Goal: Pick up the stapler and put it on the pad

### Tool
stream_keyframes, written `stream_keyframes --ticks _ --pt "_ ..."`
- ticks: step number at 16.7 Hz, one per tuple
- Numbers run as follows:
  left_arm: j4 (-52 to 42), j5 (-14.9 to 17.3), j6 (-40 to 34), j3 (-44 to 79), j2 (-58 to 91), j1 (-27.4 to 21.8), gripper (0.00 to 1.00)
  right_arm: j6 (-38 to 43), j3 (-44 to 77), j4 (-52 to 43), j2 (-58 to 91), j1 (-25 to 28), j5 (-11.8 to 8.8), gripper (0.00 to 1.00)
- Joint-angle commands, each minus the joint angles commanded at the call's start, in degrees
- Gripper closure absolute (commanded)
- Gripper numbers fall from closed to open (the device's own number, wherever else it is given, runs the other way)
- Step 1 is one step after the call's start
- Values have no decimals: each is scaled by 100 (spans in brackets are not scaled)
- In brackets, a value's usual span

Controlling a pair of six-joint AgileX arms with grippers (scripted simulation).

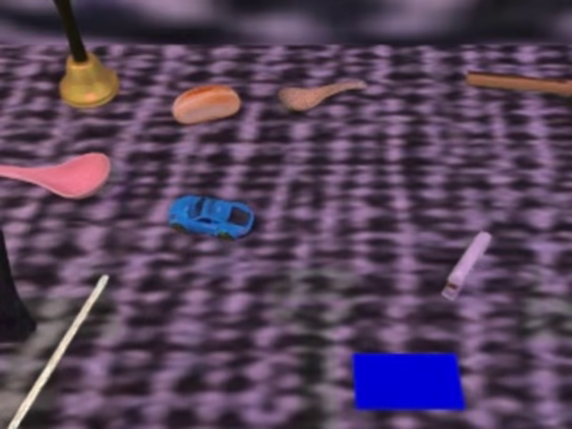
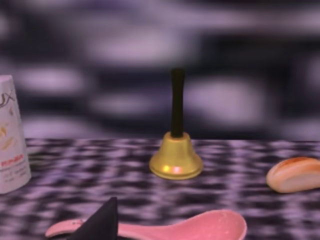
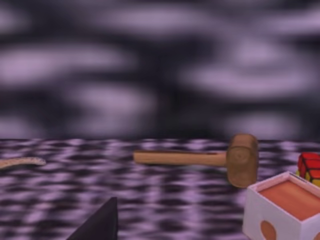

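Top view: stapler (image 1: 467, 265) near pad (image 1: 407, 382)

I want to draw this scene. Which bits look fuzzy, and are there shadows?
Top view: the purple table pattern is smeared, the stapler is soft-edged, the pad is crisp, and no clear shadows show. Left wrist view: the bell is fairly sharp, the backdrop hazy. Right wrist view: the mallet is soft.

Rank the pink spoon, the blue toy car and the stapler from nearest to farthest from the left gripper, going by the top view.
The left gripper sits at the table's left edge.
1. pink spoon: left side, just beyond the gripper.
2. blue toy car: left of centre.
3. stapler: far over on the right side.
The right gripper is parked outside the top view.
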Motion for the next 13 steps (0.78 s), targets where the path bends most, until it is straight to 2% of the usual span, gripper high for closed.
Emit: stream_keyframes --ticks 6,9,13 --pt "0 0 0 0 0 0 0 369 583 -421 594 139 -17 0" --pt "0 0 0 0 0 0 0 955 1553 -1097 1684 334 -16 0" --pt "0 0 0 0 0 0 0 1963 3210 -2304 3921 664 -3 0"
